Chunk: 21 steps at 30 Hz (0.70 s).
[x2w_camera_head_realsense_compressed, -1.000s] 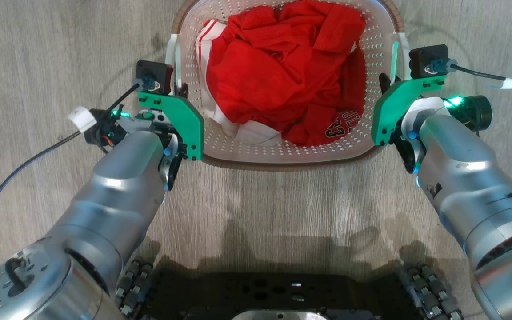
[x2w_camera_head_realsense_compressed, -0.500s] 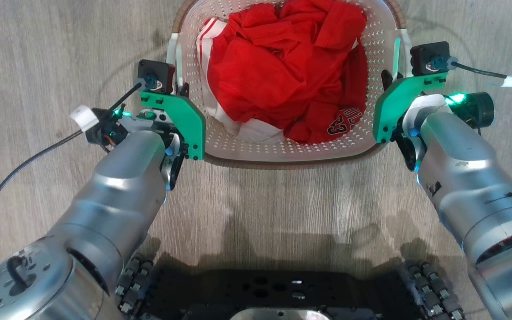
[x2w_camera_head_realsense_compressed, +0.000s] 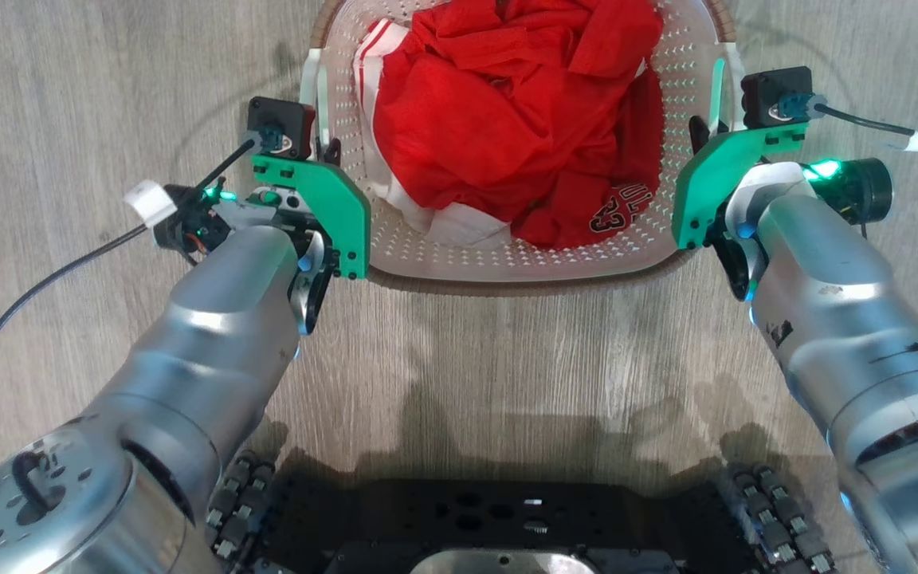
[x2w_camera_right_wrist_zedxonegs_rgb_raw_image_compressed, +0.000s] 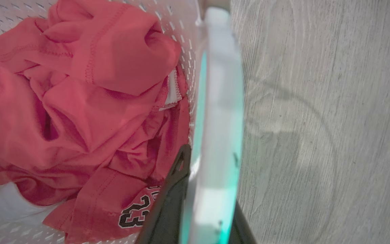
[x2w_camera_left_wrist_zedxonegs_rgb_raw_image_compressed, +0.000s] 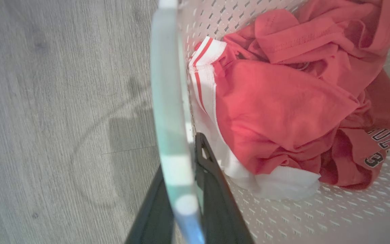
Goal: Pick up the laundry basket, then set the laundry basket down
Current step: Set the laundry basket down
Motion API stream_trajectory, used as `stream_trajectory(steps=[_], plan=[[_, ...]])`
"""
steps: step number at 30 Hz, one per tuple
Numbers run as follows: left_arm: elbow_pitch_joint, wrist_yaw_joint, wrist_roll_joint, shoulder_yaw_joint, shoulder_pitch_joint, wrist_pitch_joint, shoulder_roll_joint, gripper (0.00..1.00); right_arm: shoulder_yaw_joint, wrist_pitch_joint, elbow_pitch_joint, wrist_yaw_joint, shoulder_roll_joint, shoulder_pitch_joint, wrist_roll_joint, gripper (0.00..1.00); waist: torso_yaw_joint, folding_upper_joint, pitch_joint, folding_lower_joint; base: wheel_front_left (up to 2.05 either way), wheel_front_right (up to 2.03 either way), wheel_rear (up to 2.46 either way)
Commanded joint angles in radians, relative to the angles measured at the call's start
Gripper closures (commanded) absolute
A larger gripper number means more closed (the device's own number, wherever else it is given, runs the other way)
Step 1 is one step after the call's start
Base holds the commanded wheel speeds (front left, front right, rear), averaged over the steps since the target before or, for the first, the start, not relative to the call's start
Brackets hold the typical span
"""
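The laundry basket (x2w_camera_head_realsense_compressed: 507, 267), white perforated plastic with a brown rim, is at the top middle of the head view and holds crumpled red and white clothes (x2w_camera_head_realsense_compressed: 507, 119). My left gripper (x2w_camera_head_realsense_compressed: 323, 155) is shut on the basket's left handle (x2w_camera_left_wrist_zedxonegs_rgb_raw_image_compressed: 169, 101), one dark finger (x2w_camera_left_wrist_zedxonegs_rgb_raw_image_compressed: 212, 176) inside the basket wall. On the other side, my right gripper (x2w_camera_head_realsense_compressed: 698, 131) is shut on the right handle (x2w_camera_right_wrist_zedxonegs_rgb_raw_image_compressed: 218, 101), and its inner finger (x2w_camera_right_wrist_zedxonegs_rgb_raw_image_compressed: 171, 189) lies beside the clothes. I cannot tell whether the basket's bottom touches the floor.
Grey wood-look floor (x2w_camera_head_realsense_compressed: 507, 359) surrounds the basket on all sides. My dark wheeled base (x2w_camera_head_realsense_compressed: 507, 526) lies along the bottom edge of the head view. Black cables (x2w_camera_head_realsense_compressed: 45, 287) trail from both wrists over the floor.
The basket and both grippers have stayed in about the same place relative to my base. Both grips on the handles look the same.
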Motion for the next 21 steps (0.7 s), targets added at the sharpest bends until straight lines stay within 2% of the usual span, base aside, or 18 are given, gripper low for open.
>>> stream_trajectory(steps=[1, 2, 3, 4, 6, 9, 10, 11, 12, 13, 21], plan=[[0.006, 0.012, -0.001, -0.001, -0.001, -0.008, 0.037, 1.00, 0.001, 0.006, 0.003, -0.003, 0.007, 0.034, -0.020, 0.94, 0.000, 0.0000, 0.001, 0.0000, 0.00, 0.00, 0.00], [0.006, 0.013, -0.005, 0.000, 0.000, -0.006, 0.037, 1.00, -0.006, 0.006, 0.003, -0.003, 0.007, 0.034, -0.026, 0.89, 0.000, 0.0000, 0.001, 0.0000, 0.00, 0.00, 0.00], [0.006, 0.012, -0.010, -0.001, 0.001, 0.000, 0.037, 0.95, -0.012, 0.007, 0.003, -0.003, 0.007, 0.035, -0.032, 0.85, 0.000, 0.0000, 0.001, 0.0000, 0.00, 0.00, 0.00], [0.006, 0.012, -0.012, -0.002, 0.001, 0.002, 0.037, 0.84, -0.018, 0.007, 0.003, -0.003, 0.008, 0.035, -0.038, 0.82, 0.000, 0.0000, 0.002, 0.0000, 0.00, 0.00, 0.00], [0.005, 0.013, -0.017, -0.004, 0.002, 0.004, 0.037, 0.78, -0.029, 0.007, 0.003, -0.003, 0.008, 0.035, -0.051, 0.75, 0.000, 0.0000, 0.002, 0.0000, 0.00, 0.00, 0.00], [0.004, 0.015, -0.025, -0.008, 0.003, 0.008, 0.037, 0.60, -0.044, 0.007, 0.003, -0.003, 0.008, 0.036, -0.065, 0.54, 0.001, 0.0000, 0.003, 0.0000, 0.00, 0.00, 0.00], [0.003, 0.015, -0.028, -0.009, 0.004, 0.011, 0.037, 0.52, -0.046, 0.007, 0.003, -0.003, 0.009, 0.036, -0.066, 0.29, 0.002, 0.0000, 0.003, 0.0000, 0.00, 0.00, 0.00], [0.002, 0.016, -0.031, -0.010, 0.005, 0.012, 0.037, 0.35, -0.048, 0.005, 0.003, -0.003, 0.009, 0.036, -0.068, 0.00, 0.003, 0.0000, 0.003, 0.0000, 0.00, 0.00, 0.00], [0.001, 0.017, -0.033, -0.011, 0.005, 0.013, 0.037, 0.04, -0.049, 0.005, 0.003, -0.003, 0.009, 0.037, -0.068, 0.00, 0.003, 0.0000, 0.002, 0.0000, 0.00, 0.00, 0.00], [0.000, 0.021, -0.040, -0.012, 0.007, 0.014, 0.037, 0.00, -0.050, 0.003, 0.003, -0.003, 0.009, 0.038, -0.069, 0.00, 0.004, 0.0000, 0.001, 0.0000, 0.00, 0.00, 0.00], [0.005, 0.029, -0.061, -0.014, 0.017, -0.004, 0.037, 0.00, -0.056, -0.015, 0.003, -0.003, 0.009, 0.038, -0.075, 0.00, 0.002, 0.0000, -0.030, 0.0000, 0.00, 0.00, 0.00]])
